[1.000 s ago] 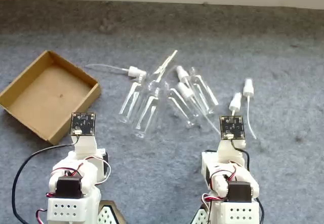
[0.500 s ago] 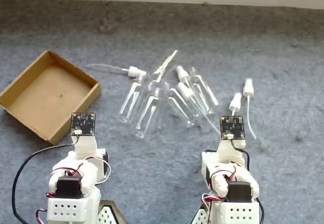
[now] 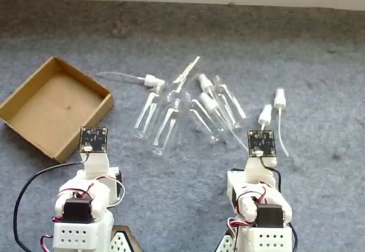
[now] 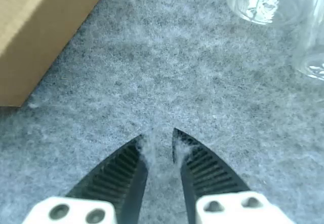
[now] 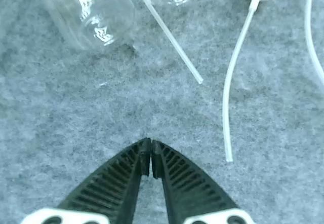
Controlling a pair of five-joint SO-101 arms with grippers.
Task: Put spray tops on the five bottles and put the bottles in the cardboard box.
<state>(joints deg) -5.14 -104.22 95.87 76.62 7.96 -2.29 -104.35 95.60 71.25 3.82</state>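
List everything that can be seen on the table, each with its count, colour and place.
cardboard box: one, brown, open on top, on the left side of the table.
bottles: about five, clear, lying in a cluster at mid-table; the exact count is hard to tell.
spray tops: five, white with thin tubes, among the bottles and to their right.
table cover: one, grey, felt-like, under everything.
left gripper: one, black fingers, slightly open, near the box.
right gripper: one, black fingers, shut, near the bottles.
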